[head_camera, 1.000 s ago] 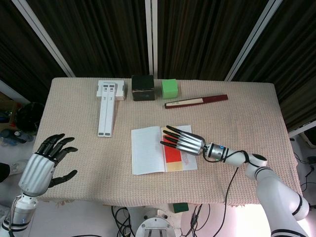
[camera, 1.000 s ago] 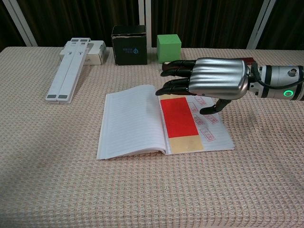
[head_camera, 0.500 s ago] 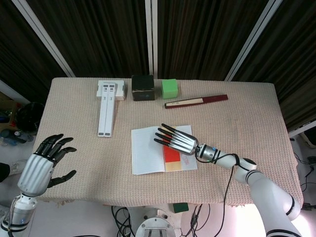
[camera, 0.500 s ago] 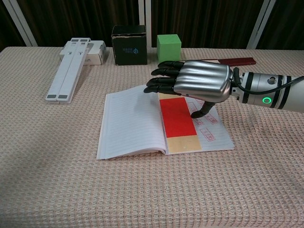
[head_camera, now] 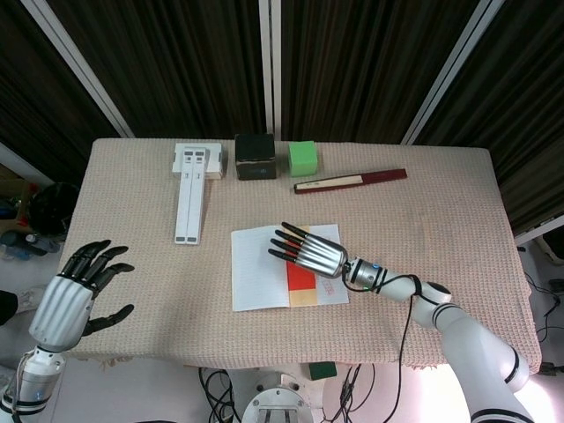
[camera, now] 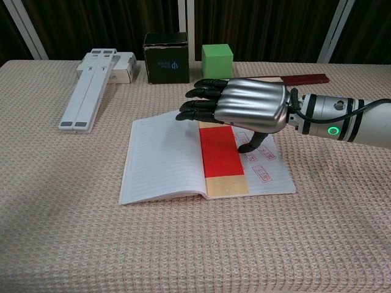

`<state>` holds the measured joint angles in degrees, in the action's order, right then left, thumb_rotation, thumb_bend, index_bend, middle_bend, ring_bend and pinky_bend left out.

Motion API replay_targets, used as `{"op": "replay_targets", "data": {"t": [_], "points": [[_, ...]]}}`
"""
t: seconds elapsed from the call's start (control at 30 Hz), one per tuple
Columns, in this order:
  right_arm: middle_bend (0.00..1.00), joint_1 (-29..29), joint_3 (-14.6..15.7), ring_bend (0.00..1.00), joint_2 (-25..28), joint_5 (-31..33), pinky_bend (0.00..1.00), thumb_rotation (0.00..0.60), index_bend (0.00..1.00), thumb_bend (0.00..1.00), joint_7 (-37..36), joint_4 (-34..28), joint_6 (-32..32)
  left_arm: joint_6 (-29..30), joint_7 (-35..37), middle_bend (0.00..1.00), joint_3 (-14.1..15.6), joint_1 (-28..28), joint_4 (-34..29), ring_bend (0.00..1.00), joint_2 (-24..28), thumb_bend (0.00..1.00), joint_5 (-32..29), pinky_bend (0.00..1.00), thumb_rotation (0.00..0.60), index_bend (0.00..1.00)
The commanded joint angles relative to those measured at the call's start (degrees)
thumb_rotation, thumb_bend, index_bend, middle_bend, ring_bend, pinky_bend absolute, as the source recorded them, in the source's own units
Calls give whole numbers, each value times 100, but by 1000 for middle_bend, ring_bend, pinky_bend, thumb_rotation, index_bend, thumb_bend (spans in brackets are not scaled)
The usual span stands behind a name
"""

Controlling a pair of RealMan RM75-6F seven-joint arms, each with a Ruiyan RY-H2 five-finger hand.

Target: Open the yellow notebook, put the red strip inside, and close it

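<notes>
Notebook [camera: 165,162] lies open on the bench [camera: 61,244] with the red strip [camera: 219,152] along its spine, long axis running away from me, directly under my right hand [camera: 244,110]. That hand touches the notebook, fingers spread and holding nothing, reaching past the strip toward the left-hand page. My left hand [head_camera: 75,295] hangs spread and empty well off the bench, so I judge closing falls to the right.
</notes>
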<state>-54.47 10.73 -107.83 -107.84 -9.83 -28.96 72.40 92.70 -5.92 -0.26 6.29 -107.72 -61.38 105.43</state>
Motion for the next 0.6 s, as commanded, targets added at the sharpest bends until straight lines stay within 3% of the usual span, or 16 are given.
{"op": "replay_targets", "data": {"t": [0.03, 0.2, 0.37, 0.6], "points": [[53, 15, 15, 0, 14, -15, 0, 600, 0, 60, -8, -10, 36, 0, 8, 216, -2, 4, 6, 130, -2, 29, 6, 175, 600, 355], [58, 13, 35, 0, 129, -62, 0, 600, 0, 59, -39, -145, 181, 8, 8, 216, -5, 2, 10, 130, 5, 28, 5, 175, 600, 355], [78, -82, 54, 0, 628, -147, 0, 600, 0, 71, -43, -693, 366, 25, 32, 216, 4, -18, 26, 130, 9, 29, -16, 176, 600, 355], [99, -139, -9, 0, 1215, 13, 0, 600, 0, 77, 464, -1579, -149, -2, 43, 216, -1, 12, 43, 130, -27, 29, 16, 175, 600, 355]]}}
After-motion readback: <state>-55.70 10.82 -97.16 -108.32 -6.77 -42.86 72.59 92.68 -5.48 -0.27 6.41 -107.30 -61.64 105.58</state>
